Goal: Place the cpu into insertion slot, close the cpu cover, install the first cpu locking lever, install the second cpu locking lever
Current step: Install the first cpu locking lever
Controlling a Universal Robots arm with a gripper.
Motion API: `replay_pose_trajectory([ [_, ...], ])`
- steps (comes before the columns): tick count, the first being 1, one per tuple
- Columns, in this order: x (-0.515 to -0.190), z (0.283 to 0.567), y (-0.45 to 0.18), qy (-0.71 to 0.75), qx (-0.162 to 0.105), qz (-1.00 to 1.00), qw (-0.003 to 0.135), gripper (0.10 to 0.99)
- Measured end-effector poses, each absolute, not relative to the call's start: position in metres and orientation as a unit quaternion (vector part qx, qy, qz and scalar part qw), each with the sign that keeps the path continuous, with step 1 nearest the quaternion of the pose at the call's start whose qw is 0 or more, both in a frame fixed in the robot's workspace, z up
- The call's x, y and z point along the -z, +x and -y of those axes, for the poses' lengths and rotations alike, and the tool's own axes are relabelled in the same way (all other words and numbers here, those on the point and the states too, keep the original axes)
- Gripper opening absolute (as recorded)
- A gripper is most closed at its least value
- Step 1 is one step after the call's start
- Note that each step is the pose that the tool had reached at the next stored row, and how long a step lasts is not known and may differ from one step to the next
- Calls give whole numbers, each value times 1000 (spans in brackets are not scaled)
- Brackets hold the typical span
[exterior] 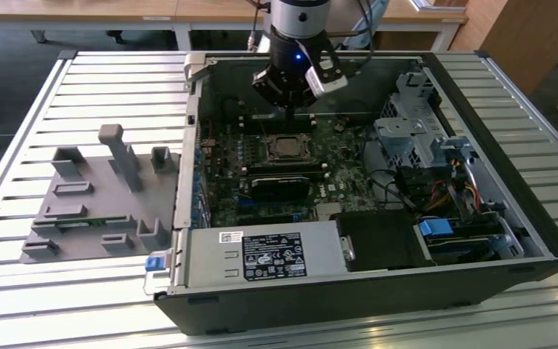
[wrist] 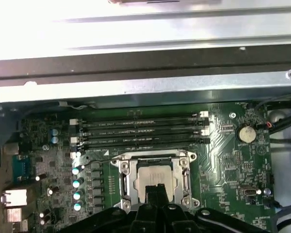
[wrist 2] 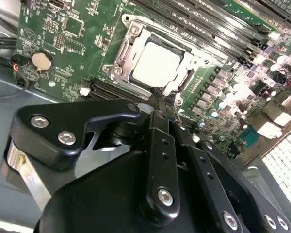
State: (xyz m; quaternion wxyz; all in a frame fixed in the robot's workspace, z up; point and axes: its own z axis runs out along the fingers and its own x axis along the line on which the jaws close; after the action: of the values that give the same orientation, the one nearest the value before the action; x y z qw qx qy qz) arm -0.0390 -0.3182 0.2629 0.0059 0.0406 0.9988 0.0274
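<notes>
Exterior view: the end effector [exterior: 290, 109] is seen lowered into the open computer case [exterior: 376, 291], which lies on the slatted tabletop [exterior: 66, 291]. It hangs above the far edge of the insertion slot [exterior: 267, 139] on the green motherboard [exterior: 223, 156]. The cpu [exterior: 284, 147] is seated in that slot, its pale metal top facing up, just below the fingertips and slightly to their near side.

In the second wrist view, the fingers are drawn narrow, side by side, and nothing is seen held between them. Their tips [wrist 2: 159, 97] are set at the edge of the cpu cover [wrist 2: 125, 57], whose silvery frame lies flat around the chip. Contact with the frame cannot be told.

In the first wrist view, the tips overlap one edge of the chip, and the long black memory slots [wrist: 143, 131] run parallel just beyond the opposite edge. Whether either locking lever is latched cannot be made out.
</notes>
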Motion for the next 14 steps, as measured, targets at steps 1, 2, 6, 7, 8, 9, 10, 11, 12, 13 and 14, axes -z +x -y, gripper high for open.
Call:
replay_pose_trajectory([
  [1, -263, 318, -40, 41, -27, -999, 6, 106],
  [2, -263, 318, -42, 40, -27, -999, 6, 106],
  [6, -263, 318, -50, 40, -27, -999, 6, 106],
  [7, -263, 318, -53, 40, -27, -999, 6, 106],
  [8, -262, 318, -56, 41, -27, -999, 6, 106],
  [9, -262, 318, -59, 40, -27, -999, 6, 106],
  [10, -262, 318, -63, 40, -27, -999, 6, 106],
  [11, -262, 318, -66, 41, -27, -999, 6, 106],
  [12, -262, 318, -68, 41, -27, -999, 6, 106],
  [13, -262, 318, -70, 41, -27, -999, 6, 106],
  [14, -262, 318, -72, 41, -27, -999, 6, 106],
])
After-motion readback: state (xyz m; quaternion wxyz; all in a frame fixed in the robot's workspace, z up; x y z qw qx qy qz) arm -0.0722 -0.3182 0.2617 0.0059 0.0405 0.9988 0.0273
